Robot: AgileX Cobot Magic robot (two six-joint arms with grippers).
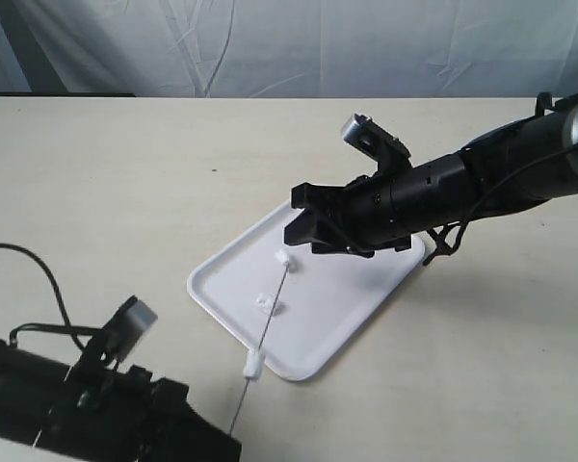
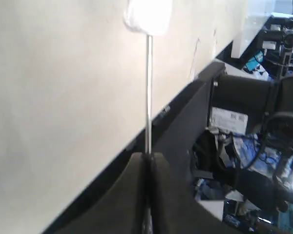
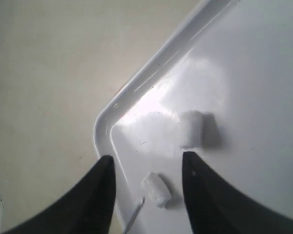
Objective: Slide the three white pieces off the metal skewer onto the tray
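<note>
Jutting from left tool [image 2: 147, 160]: metal skewer [image 2: 149, 87]

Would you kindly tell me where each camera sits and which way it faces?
Exterior: high above the table, looking down on the tray, left gripper and right gripper both visible.
Left wrist: mounted behind the left gripper, looking along the metal skewer it pinches shut.
Right wrist: mounted behind the right gripper, looking down between its open fingers at the tray.
Shared: exterior and right wrist both show the tray.

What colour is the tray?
The tray is glossy white, clearest in the exterior view.
</note>
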